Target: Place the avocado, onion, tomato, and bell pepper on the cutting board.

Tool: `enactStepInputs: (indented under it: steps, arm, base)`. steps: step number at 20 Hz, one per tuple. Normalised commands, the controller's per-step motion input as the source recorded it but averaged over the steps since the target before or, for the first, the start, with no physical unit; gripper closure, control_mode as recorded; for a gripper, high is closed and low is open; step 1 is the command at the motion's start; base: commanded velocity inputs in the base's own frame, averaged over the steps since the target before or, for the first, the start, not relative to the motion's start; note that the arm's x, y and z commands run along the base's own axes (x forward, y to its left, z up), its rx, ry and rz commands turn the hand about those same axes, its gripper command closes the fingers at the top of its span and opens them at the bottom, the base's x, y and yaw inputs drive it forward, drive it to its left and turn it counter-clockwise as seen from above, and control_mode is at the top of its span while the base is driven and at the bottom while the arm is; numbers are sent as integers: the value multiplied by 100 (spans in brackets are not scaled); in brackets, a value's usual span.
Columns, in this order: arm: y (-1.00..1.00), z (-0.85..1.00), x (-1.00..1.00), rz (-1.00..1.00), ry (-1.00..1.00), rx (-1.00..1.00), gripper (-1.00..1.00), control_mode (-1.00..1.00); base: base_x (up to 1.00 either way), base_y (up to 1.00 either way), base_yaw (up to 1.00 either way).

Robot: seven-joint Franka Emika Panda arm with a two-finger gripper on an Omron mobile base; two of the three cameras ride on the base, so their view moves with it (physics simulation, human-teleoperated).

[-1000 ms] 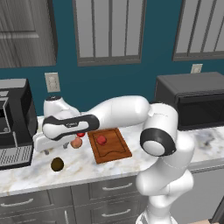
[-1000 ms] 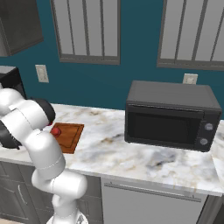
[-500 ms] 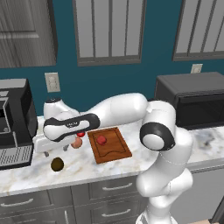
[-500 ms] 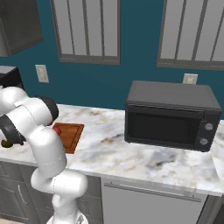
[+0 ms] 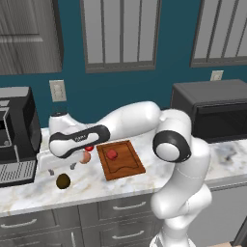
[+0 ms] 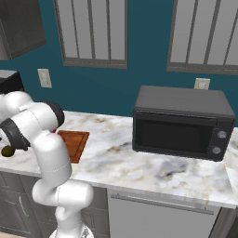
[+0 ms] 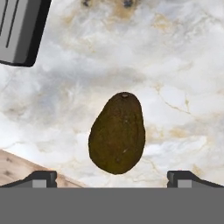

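The dark olive-brown avocado (image 5: 62, 181) lies on the marble counter near the front edge, left of the cutting board (image 5: 126, 166). My gripper (image 5: 61, 169) hangs open just above it. In the hand view the avocado (image 7: 117, 133) lies between and just ahead of my two fingertips (image 7: 41, 177), untouched, and my gripper (image 7: 113, 177) stands wide. A peach-pink onion (image 5: 86, 157) rests beside my hand. A bright red sliver behind it, half hidden by the arm, looks like the tomato (image 5: 89, 148). A red bell pepper (image 5: 112, 154) sits on the board. The avocado (image 6: 7, 151) peeks out at the left edge of the right base view.
A black coffee machine (image 5: 14, 137) stands at the far left, and its dark base corner (image 7: 19, 30) shows in the hand view. A microwave (image 6: 181, 123) sits on the right of the counter. My arm spans the counter above the cutting board (image 6: 76, 142).
My hand has come down closer to the avocado and stays open. The produce has not moved.
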Motion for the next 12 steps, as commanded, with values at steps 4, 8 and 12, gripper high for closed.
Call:
enactStepInputs:
  steps: [4, 8, 12]
  arm:
    - [0, -19, 3, -3, 6, 0, -100, -100]
    - [0, -20, 6, -3, 6, 0, -100, -100]
    - [0, -21, 8, -3, 6, -1, -100, -100]
  base:
    - [0, 0, 0]
    - [0, 0, 0]
    - [0, 0, 0]
